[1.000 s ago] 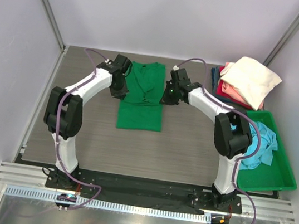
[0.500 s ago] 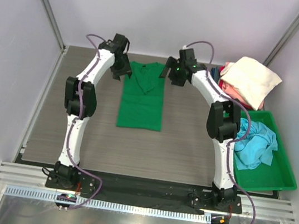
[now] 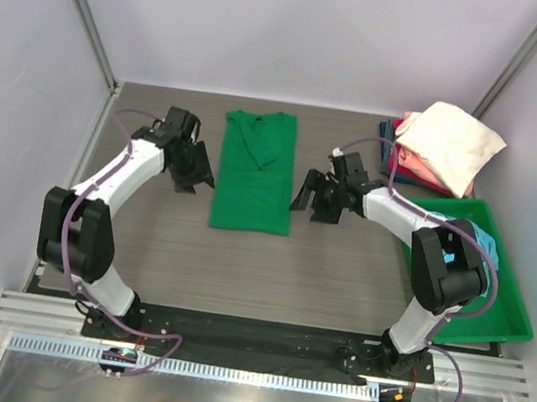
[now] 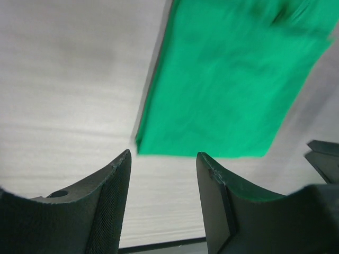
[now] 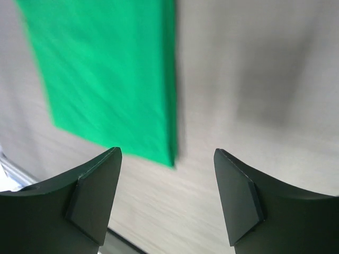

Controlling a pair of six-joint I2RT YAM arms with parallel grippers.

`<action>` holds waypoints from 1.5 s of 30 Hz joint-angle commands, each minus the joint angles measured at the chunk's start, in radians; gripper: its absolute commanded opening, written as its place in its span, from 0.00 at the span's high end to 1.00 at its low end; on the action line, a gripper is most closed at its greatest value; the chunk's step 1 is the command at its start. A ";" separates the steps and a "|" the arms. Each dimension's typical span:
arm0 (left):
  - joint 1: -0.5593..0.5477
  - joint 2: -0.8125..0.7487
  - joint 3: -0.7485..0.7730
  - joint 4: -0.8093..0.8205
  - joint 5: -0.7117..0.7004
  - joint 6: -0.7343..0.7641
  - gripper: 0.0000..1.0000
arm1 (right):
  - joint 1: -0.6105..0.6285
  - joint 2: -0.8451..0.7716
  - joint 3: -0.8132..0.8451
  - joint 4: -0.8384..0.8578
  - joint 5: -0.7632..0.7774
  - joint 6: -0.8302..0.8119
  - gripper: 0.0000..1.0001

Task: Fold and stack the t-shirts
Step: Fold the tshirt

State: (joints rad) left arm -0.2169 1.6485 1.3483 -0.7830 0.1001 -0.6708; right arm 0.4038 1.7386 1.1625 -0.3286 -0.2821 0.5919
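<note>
The bright green t-shirt [image 3: 256, 171] lies flat mid-table, folded into a long narrow strip with its V-neck at the far end. My left gripper [image 3: 197, 167] hovers just left of the strip, open and empty. In the left wrist view the green t-shirt [image 4: 233, 79] lies beyond the left gripper [image 4: 163, 174], whose jaws are apart over bare table. My right gripper [image 3: 309, 194] is open just right of the strip. The right wrist view shows the t-shirt's near corner [image 5: 106, 74] ahead of the right gripper [image 5: 167, 177], which holds nothing.
At the back right is a stack of folded t-shirts: cream [image 3: 449, 142] on top, pink-red [image 3: 413, 167] below, navy [image 3: 387, 138] at the bottom. A green plastic bin [image 3: 483, 319] at the right holds a crumpled light blue t-shirt [image 3: 475, 254], partly behind my right arm.
Both grippers were shut at the green shirt's sides, carried it out to the collar end and opened. They have now come back toward me alongside the flattened strip.
</note>
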 commanded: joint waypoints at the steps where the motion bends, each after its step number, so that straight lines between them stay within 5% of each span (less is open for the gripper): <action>1: -0.009 -0.122 -0.162 0.180 0.046 -0.026 0.47 | 0.033 -0.066 -0.111 0.134 -0.063 0.035 0.25; 7: -0.010 -0.233 -0.446 0.346 0.092 -0.069 0.48 | 0.073 -0.042 -0.172 0.195 -0.066 0.062 0.31; 13: -0.010 -0.224 -0.569 0.465 0.151 -0.102 0.50 | 0.105 0.009 -0.190 0.235 -0.062 0.080 0.44; 20: -0.018 -0.194 -0.620 0.545 0.162 -0.125 0.52 | 0.107 0.025 -0.215 0.249 -0.055 0.088 0.55; 33: -0.027 -0.133 -0.647 0.596 0.105 -0.128 0.58 | 0.116 0.058 -0.242 0.272 -0.069 0.091 0.53; 39: -0.030 -0.111 -0.649 0.611 0.108 -0.128 0.67 | 0.116 0.062 -0.247 0.273 -0.069 0.088 0.60; 45: -0.036 -0.098 -0.641 0.616 0.104 -0.128 0.87 | 0.116 0.062 -0.256 0.276 -0.066 0.089 0.77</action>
State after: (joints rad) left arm -0.2440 1.5307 0.7055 -0.1898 0.2237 -0.8078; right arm 0.5117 1.7889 0.9230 -0.0509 -0.3611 0.6868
